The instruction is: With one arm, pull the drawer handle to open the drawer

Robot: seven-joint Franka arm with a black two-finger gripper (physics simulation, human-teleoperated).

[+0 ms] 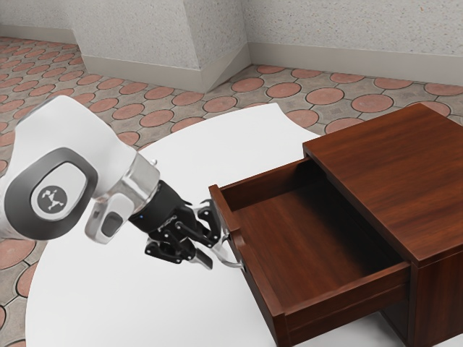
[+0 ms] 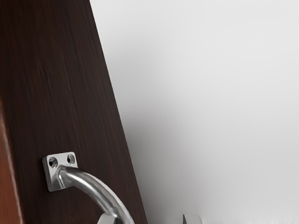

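One drawer, one handle, one gripper.

No words, nos. or brand names can be read anywhere. One sign only: a small white-on-grey emblem w/o letters, a branching mark of short strokes ending in dots. It sits approx. at the centre of a pale grey oval cap w/ a dark grey rim, on the side of the white robot arm's large joint, at the exterior view's left
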